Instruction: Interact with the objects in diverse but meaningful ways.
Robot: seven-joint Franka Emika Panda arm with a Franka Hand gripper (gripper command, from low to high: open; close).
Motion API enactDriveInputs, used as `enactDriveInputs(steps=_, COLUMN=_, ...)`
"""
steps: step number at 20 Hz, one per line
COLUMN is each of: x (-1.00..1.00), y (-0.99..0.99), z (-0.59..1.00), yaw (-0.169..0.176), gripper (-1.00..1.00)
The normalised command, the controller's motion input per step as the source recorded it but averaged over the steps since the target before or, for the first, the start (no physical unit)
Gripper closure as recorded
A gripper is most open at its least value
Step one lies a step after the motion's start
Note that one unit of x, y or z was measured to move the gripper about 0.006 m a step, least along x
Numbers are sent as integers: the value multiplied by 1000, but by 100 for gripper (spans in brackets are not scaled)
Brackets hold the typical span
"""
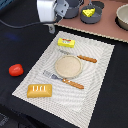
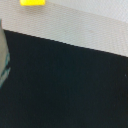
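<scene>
My gripper (image 1: 52, 27) hangs above the black cloth at the far left corner of the placemat (image 1: 95, 90). Its fingers are open, and nothing shows in them. The yellow red-marked packet (image 1: 66, 43) lies on the mat just in front of it, and its edge shows in the wrist view (image 2: 32, 2). The bread loaf (image 1: 39, 90) lies on the mat's near left corner. The red tomato (image 1: 16, 70) sits on the black cloth. The cheese wedge (image 1: 89, 12) lies in the blue-grey pot (image 1: 95, 18) at the back.
A tan plate (image 1: 68, 66) sits mid-mat, with a knife (image 1: 87, 58) beyond it and a fork (image 1: 62, 80) in front, both orange-handled. A second pot (image 1: 73, 8) and a bowl (image 1: 123, 18) stand on the brown surface at the back.
</scene>
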Motion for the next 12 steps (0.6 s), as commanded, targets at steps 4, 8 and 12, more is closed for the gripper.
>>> enactDriveInputs(steps=4, x=66, y=-426, z=-16, yaw=-120, gripper=-100)
enactDriveInputs(steps=8, x=0, y=-671, z=-57, yaw=-105, gripper=-100)
enactDriveInputs(steps=12, x=-4, y=-766, z=-120, yaw=-78, gripper=-100)
